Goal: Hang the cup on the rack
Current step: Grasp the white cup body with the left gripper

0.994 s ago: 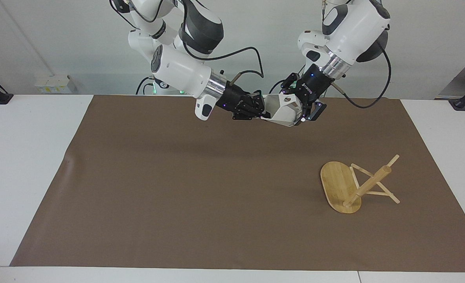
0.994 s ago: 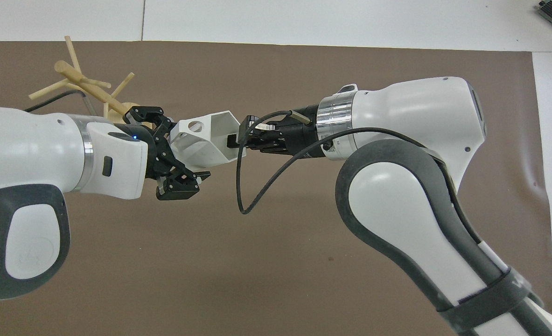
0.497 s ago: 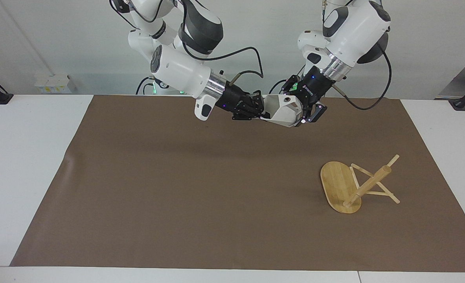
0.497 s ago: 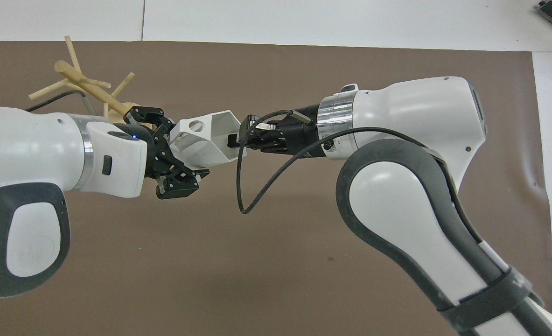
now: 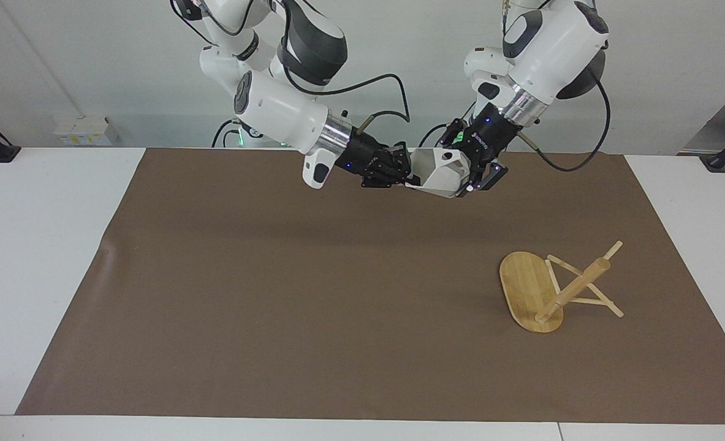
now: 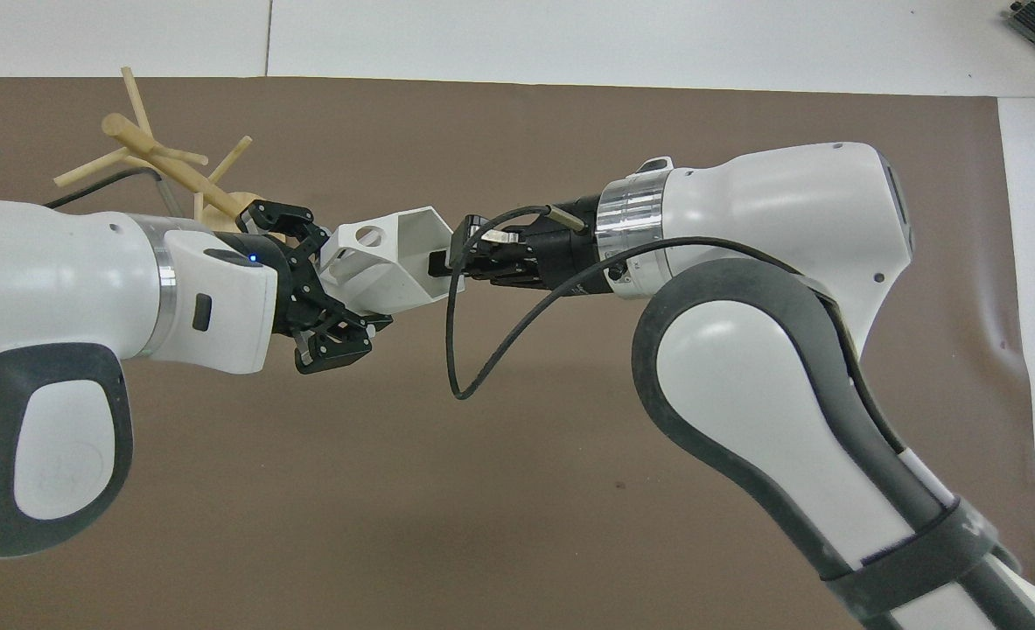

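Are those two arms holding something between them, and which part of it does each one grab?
Yes, a white cup held in the air. The right gripper pinches its rim; the left gripper is still closing round its narrow bottom end.

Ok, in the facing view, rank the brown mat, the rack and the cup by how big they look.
1. Brown mat, by far the largest.
2. Rack, base, post and pegs together.
3. Cup, smallest, though held up in the air and partly covered by both grippers.
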Controlling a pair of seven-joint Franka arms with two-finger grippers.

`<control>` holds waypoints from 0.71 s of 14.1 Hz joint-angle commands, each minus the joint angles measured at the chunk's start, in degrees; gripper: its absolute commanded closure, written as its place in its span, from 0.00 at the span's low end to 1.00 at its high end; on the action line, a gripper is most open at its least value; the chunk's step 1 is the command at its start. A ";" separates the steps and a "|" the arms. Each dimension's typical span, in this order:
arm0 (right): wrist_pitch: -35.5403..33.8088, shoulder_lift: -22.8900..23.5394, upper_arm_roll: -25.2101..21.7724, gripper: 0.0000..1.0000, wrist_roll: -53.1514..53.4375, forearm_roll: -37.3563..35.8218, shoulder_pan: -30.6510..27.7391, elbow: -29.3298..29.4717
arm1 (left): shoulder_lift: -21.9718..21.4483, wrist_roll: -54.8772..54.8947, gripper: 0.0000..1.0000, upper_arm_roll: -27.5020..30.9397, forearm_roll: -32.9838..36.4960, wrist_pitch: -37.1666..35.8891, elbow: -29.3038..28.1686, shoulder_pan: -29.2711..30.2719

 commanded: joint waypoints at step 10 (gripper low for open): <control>0.30 -0.46 1.06 0.00 -0.68 1.19 -0.49 0.33 | -0.65 -5.20 1.00 0.23 0.04 0.81 -0.96 -0.21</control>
